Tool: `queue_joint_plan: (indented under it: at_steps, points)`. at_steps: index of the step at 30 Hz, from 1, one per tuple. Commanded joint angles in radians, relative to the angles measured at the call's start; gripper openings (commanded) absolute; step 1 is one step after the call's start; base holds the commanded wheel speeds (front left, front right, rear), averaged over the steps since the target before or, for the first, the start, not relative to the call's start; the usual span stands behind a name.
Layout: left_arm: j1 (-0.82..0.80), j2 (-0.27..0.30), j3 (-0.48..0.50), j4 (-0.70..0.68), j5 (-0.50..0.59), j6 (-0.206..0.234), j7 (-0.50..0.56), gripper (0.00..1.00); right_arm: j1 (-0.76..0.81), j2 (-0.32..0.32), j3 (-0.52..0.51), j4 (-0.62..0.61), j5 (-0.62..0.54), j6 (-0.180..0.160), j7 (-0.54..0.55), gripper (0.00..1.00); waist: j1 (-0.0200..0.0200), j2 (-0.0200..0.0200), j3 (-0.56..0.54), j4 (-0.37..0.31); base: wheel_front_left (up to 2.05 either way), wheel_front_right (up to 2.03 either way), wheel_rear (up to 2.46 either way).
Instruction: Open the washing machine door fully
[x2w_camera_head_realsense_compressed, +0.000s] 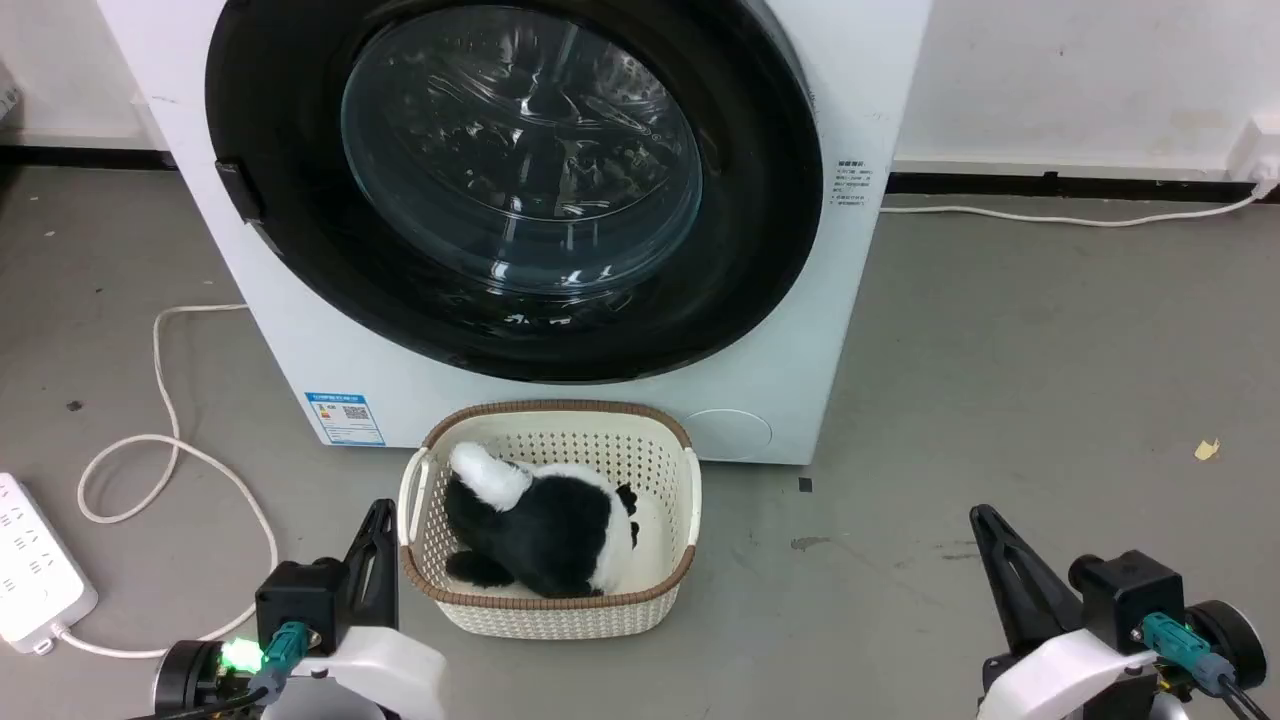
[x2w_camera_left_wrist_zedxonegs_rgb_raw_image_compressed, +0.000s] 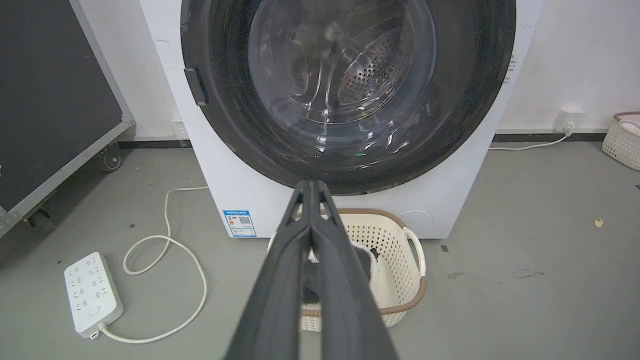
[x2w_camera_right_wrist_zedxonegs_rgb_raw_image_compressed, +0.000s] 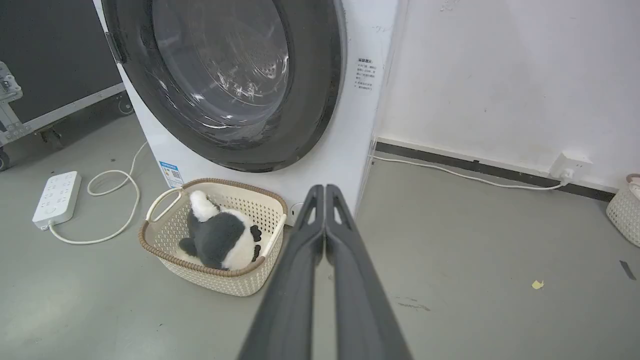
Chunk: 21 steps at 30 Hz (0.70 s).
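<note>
You have one washing machine (x2w_camera_head_realsense_compressed: 300, 330), its one door (x2w_camera_head_realsense_compressed: 280, 250) closed flat against the front, straight ahead. Two grippers, the left gripper (x2w_camera_head_realsense_compressed: 380, 515) and the right gripper (x2w_camera_head_realsense_compressed: 985, 520), are both pinched closed on nothing, well apart from the door. One basket (x2w_camera_head_realsense_compressed: 560, 410) just before the machine holds one plush toy (x2w_camera_head_realsense_compressed: 540, 530); one power strip (x2w_camera_head_realsense_compressed: 30, 570) lies left.

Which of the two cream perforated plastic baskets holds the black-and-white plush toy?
The brown-rimmed cream basket directly before the white washing machine; the other basket, by the wall, is cut off at the picture's edge.
</note>
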<state>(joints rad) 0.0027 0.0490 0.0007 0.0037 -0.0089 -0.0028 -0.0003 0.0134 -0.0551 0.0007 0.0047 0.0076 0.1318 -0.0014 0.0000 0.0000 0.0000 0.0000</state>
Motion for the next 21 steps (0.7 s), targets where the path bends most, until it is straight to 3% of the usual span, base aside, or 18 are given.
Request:
queue_joint_plan:
  at_steps: [1,21]
  points:
    - [-0.003,0.001,-0.001,-0.004,0.009,0.003,0.000,0.00,-0.013,0.005,-0.001,-0.005,-0.008,-0.001,0.001,0.00,0.0000,0.0000,0.000,0.000,0.00,0.00,0.00]
    - [-0.003,0.001,-0.001,-0.004,0.009,0.003,0.000,0.00,-0.013,0.005,-0.001,-0.005,-0.008,-0.001,0.001,0.00,0.0000,0.0000,0.000,0.000,0.00,0.00,0.00]
